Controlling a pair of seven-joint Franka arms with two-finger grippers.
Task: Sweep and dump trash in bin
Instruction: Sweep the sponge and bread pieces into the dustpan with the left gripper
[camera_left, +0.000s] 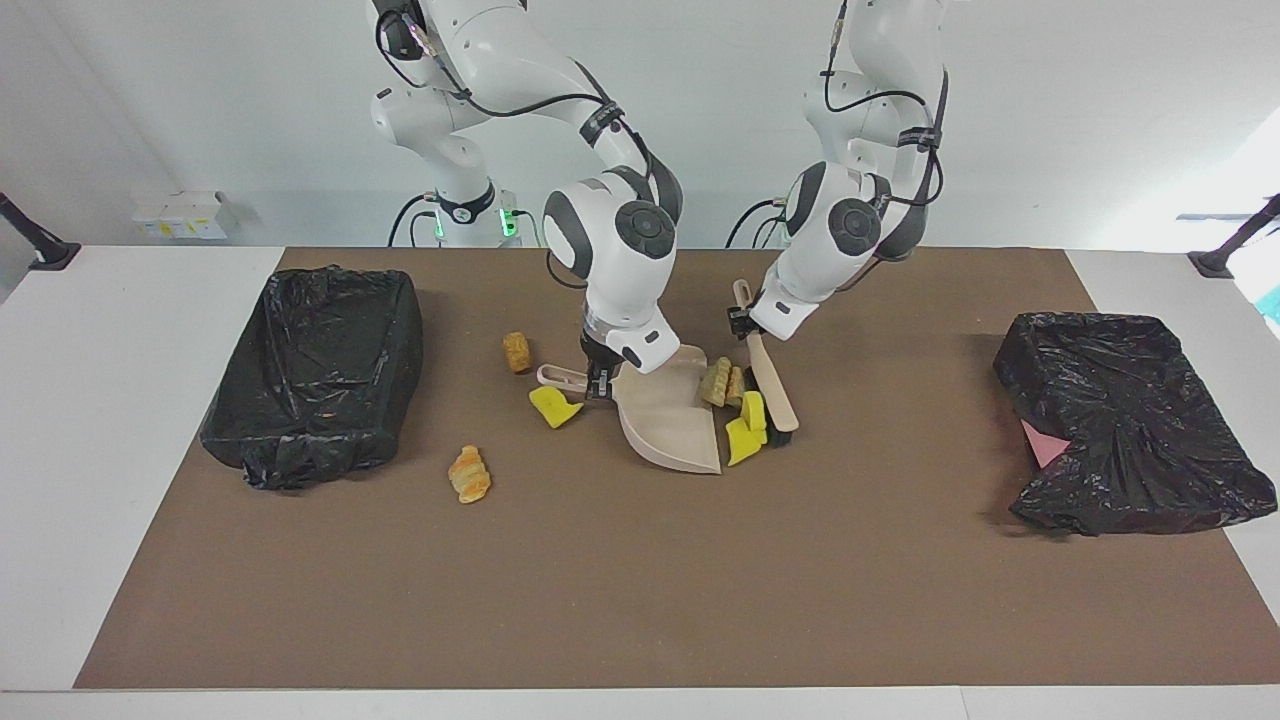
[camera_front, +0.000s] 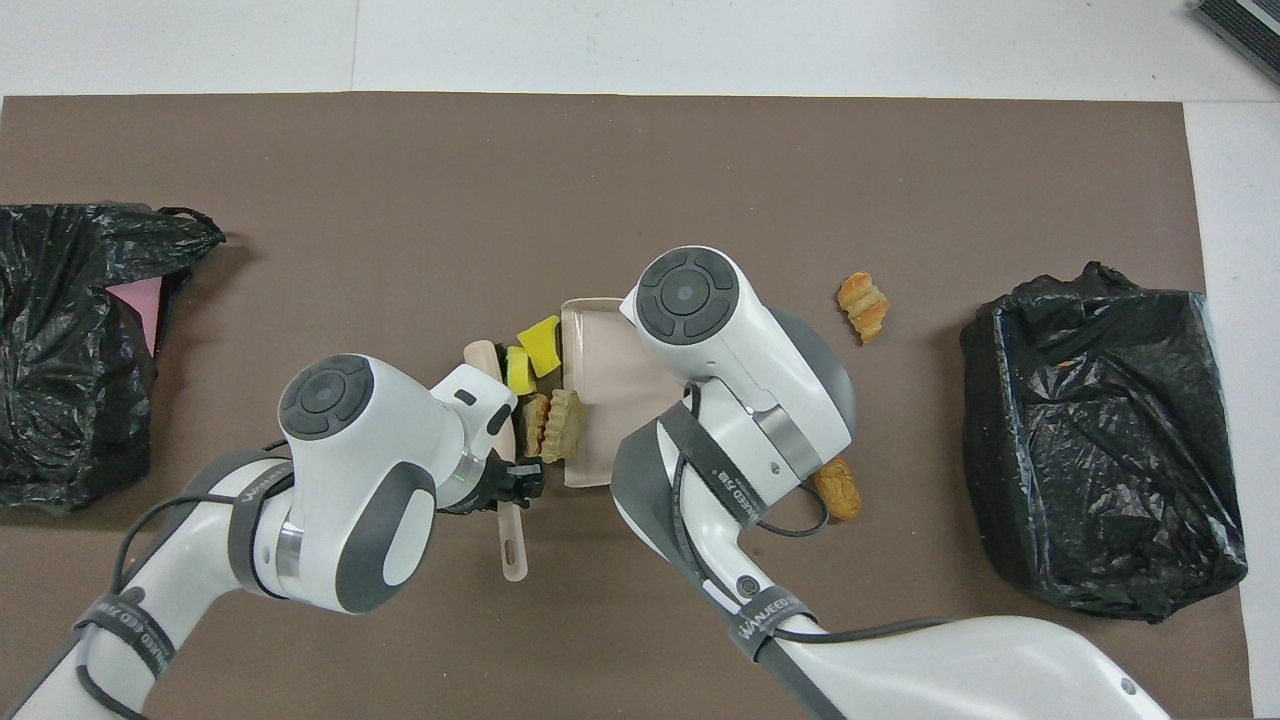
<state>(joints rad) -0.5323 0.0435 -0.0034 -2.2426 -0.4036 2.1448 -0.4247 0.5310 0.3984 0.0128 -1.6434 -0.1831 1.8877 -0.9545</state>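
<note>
Four trash pieces (camera_left: 737, 405) lay bunched at the dustpan (camera_left: 668, 420) lip, touching the brush (camera_left: 768, 377) clamped in the left gripper (camera_left: 742, 320). The right gripper (camera_left: 598, 382) gripped the dustpan handle. One black-lined bin (camera_left: 1130, 420) showed its pink side (camera_left: 1043, 444)

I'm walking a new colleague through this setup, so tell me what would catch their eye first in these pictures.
Mid-table, the left gripper holds a brush that presses four trash bits against the open edge of a beige dustpan; the right gripper holds the dustpan by its handle. Three more bits lie loose toward the right arm's end, among them a croissant-shaped chunk. A black-lined bin sits at each end of the table.
</note>
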